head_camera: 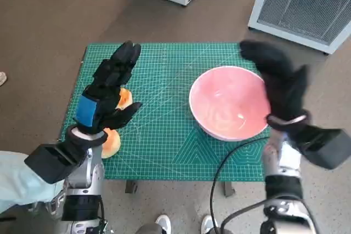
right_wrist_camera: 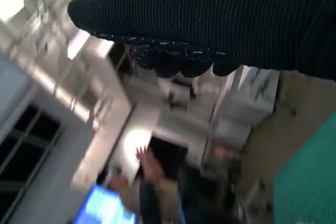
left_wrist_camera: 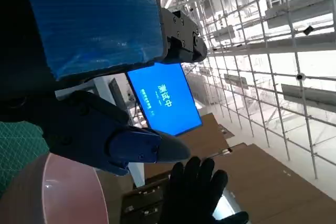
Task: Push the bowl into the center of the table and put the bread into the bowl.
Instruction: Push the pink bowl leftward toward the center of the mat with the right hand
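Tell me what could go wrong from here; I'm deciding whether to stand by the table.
The bowl sits near the table's right side, with the right hand raised well above and beside it: a hard push might tip it rather than slide it. The left hand hangs open above the bread, hiding part of it, so a grasp might miss or knock it off the near edge.

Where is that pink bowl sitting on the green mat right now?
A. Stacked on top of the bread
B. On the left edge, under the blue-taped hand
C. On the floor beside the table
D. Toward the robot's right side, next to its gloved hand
D. In the head view the pink bowl stands on the green mat toward the robot's right, with the gloved right hand raised well above and beside it.
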Controlling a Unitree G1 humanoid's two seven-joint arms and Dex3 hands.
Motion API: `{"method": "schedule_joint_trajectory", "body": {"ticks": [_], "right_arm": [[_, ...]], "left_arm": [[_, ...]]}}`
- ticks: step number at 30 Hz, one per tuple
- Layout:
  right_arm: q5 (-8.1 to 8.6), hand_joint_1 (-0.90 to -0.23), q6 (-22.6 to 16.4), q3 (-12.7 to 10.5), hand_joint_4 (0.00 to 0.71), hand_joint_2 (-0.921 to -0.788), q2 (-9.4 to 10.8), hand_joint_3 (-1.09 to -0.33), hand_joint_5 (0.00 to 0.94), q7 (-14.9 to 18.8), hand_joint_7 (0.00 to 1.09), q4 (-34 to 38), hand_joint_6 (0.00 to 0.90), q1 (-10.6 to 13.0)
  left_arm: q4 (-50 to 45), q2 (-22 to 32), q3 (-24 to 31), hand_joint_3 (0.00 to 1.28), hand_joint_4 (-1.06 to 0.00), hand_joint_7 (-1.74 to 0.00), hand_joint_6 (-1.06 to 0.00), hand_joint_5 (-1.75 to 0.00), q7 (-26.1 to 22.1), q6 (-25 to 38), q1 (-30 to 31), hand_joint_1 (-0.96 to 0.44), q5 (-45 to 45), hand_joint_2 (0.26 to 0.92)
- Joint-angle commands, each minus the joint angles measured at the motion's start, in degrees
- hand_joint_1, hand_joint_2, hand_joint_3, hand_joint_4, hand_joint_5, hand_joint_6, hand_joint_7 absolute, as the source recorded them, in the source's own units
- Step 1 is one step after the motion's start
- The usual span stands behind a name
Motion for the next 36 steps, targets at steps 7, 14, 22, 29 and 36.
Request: {"method": "schedule_joint_trajectory", "body": {"ticks": [7,14,22,29,36], "right_arm": [[-2.16,-0.679,-5.35,-5.51,0.186,-0.921,-3.76,-0.764,0.004,-7.11,0.53,15.40,0.027,-3.75],[-5.12,-0.647,-4.84,-6.73,0.186,-0.921,-6.13,-0.818,0.002,-14.08,0.51,23.23,0.034,-5.47],[-9.42,-0.650,-0.09,-5.84,0.170,-0.921,-7.32,-0.873,0.000,-22.79,0.48,28.43,0.049,-6.15],[-11.07,-0.643,5.16,-5.39,0.121,-0.921,-6.60,-0.893,0.000,-24.90,0.47,30.28,0.062,-6.32],[-12.50,-0.637,9.33,-5.07,0.126,-0.921,-5.71,-0.905,0.010,-25.91,0.47,31.21,0.068,-6.36]], "left_arm": [[-0.15,-0.60,0.30,0.25,-0.24,-0.17,-0.25,0.00,0.05,-0.11,-0.49,-0.58,-0.90,0.921],[0.26,-0.66,0.51,0.25,-0.24,-0.17,-0.25,0.00,0.01,-0.12,-0.62,-0.58,-1.29,0.921],[0.66,-0.66,0.44,0.25,-0.24,-0.18,-0.25,0.00,-0.04,-0.23,-0.74,-0.58,-1.48,0.921],[0.74,-0.56,0.45,0.25,-0.24,-0.18,-0.25,0.00,-0.06,-0.20,-0.75,-0.58,-1.55,0.921],[0.20,-0.34,0.62,0.25,-0.24,-0.18,-0.25,0.00,0.03,-0.04,-0.44,-0.58,-1.64,0.921]]}}
